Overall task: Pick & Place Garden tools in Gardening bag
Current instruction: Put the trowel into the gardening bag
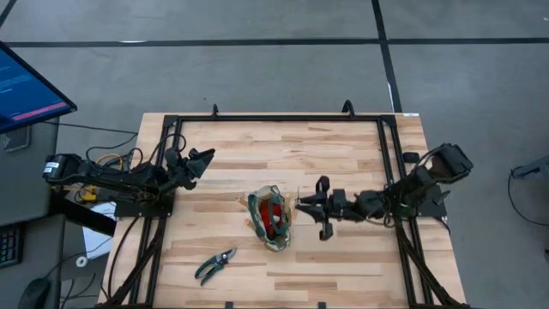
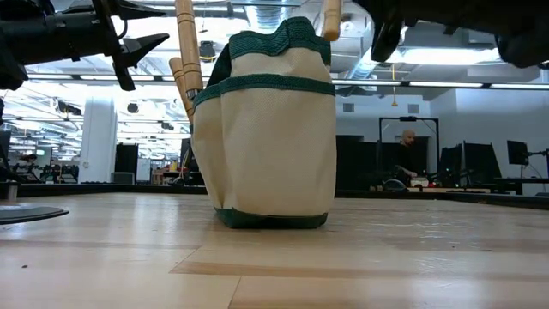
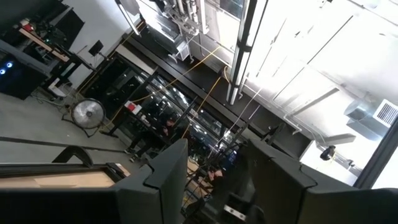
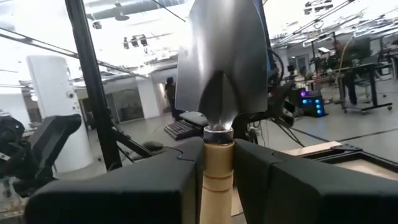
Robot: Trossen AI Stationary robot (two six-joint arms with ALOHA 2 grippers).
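The olive-and-tan gardening bag (image 1: 268,225) stands upright at the table's middle, with teal edging (image 2: 262,84). A red item (image 1: 274,213) lies inside it, and two wooden tool handles (image 2: 186,51) stick up out of its left side. My right gripper (image 1: 302,206) is just right of the bag, shut on a silver-bladed trowel (image 4: 219,59). The dark-handled pruning shears (image 1: 214,264) lie flat on the table near the front, left of the bag. My left gripper (image 1: 204,159) is open and empty, raised over the table's left part. My right gripper pinches the trowel's wooden handle (image 4: 217,163) between its two fingers, just below the metal collar under the blade. The fingers come level from the table's right and lie across the handle. The trowel stands upright, blade up, and its handle's free end (image 2: 331,19) hangs over the bag's right rim.
A black frame (image 1: 274,118) runs around the wooden table top. A monitor (image 1: 26,90) stands off the table's far left corner. Bare wood lies in front of and behind the bag. A person (image 2: 410,154) sits far back in the room.
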